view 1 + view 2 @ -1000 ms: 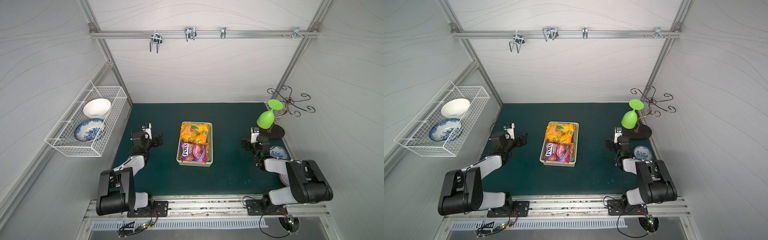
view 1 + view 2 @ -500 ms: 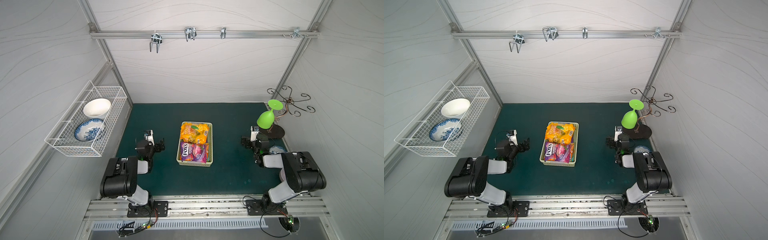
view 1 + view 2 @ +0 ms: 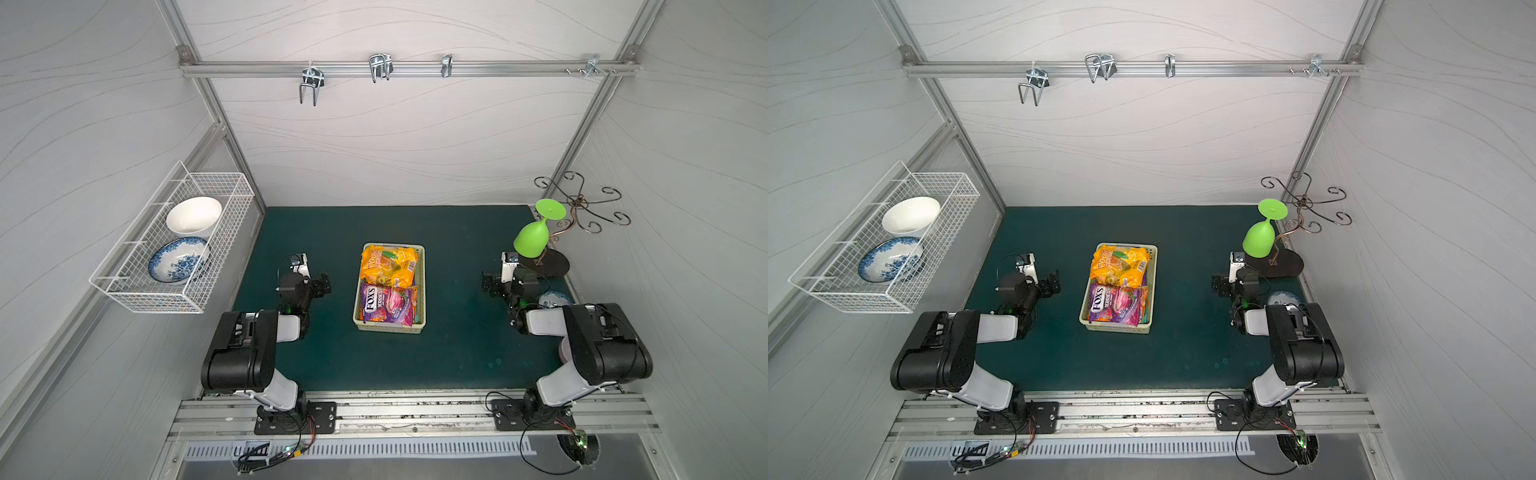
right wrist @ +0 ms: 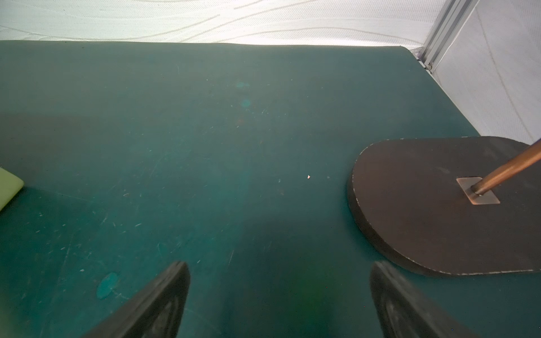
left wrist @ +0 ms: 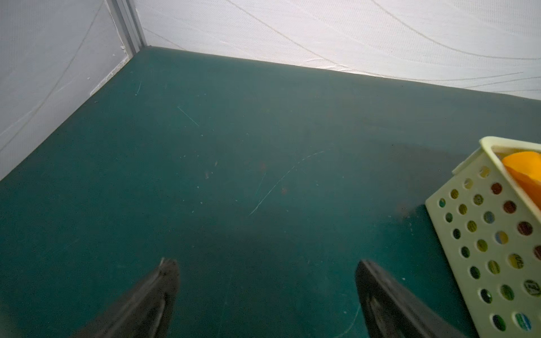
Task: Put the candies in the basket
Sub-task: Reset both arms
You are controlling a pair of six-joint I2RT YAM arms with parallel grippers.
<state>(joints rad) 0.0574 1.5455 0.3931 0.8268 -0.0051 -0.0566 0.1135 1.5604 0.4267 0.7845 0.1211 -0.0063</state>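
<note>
Packed in the basket [image 3: 390, 329] mid-frame, long axis top-to-bottom: candies [image 3: 388, 270]. Flanked by left hand [image 3: 325, 284] and right hand [image 3: 487, 286], both spread open, empty; left slightly nearer.

candies [image 3: 388, 266]: glossy plastic film, crinkled. basket [image 3: 388, 330]: pale plastic, smooth, low sheen. table mat [image 3: 457, 353]: dark green, matt, finely scratched and scuffed. stand base [image 4: 424, 210], 3 o'clock of the basket: dark, matt, rough-cut edge. rod [image 4: 509, 168]: coppery metal, soft sheen. wire rack [image 3: 226, 245], 9 o'clock: white coated wire.

The purple candy bag [image 3: 386, 305] in the basket [image 3: 388, 329] reads "FOX'S" and, partly, "ERRIES".
</note>
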